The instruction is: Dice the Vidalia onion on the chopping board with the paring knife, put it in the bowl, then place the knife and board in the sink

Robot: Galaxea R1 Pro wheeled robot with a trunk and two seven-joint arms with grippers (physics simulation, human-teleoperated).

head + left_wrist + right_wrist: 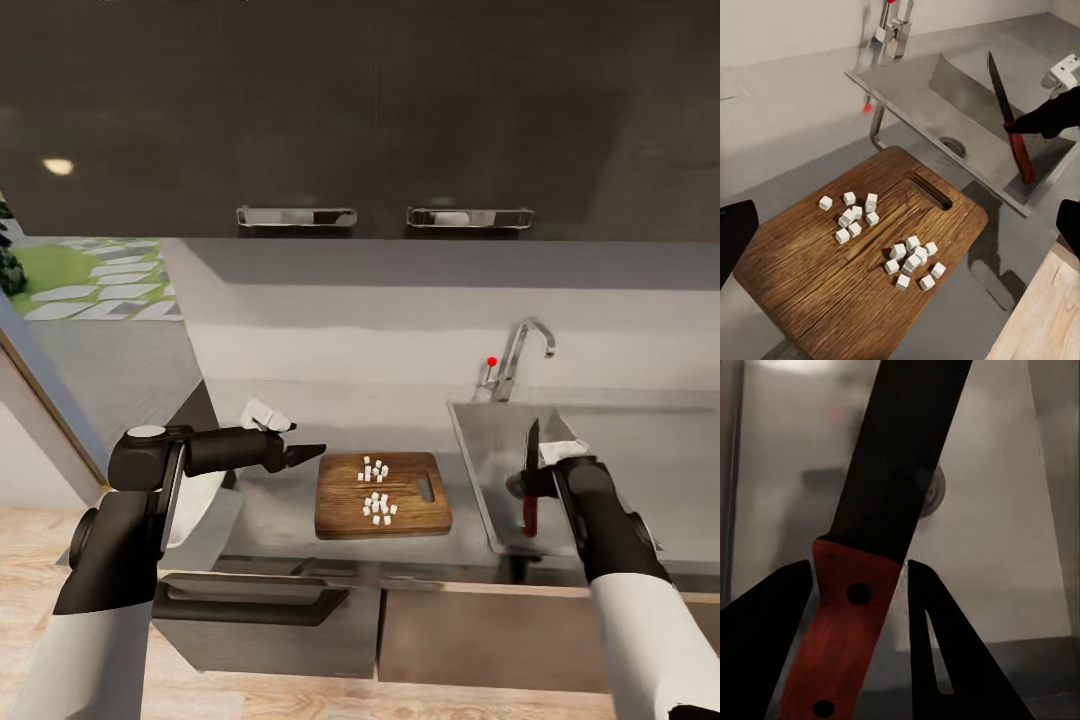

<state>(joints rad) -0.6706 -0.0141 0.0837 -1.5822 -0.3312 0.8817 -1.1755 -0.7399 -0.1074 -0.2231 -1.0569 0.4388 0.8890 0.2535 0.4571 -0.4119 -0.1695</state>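
Over on the right of the counter (270, 520), the sink (490, 450) sits with its long side running front to back, and the right tool (532, 487) hangs directly above the basin near its front left part. So the relation that matters is basically vertical: the basin lies straight below the paring knife (530, 470), and I'd guess a short drop is all it takes.

The chopping board (383, 495) lies flat just left of the sink, long axis left to right, slot handle toward the sink, two little clusters of diced onion (376, 493) still on top. The left tool (310, 452) hovers by the board's far left corner, fingers spread wide open with nothing between them. That's clearly the nearer arm for the board and the dice. I can't make out the bowl for sure from here.

The knife stands nearly upright, dark blade pointing up, red handle hanging down toward the basin. The right tool is clamped on the handle just below the blade, a finger on each side.
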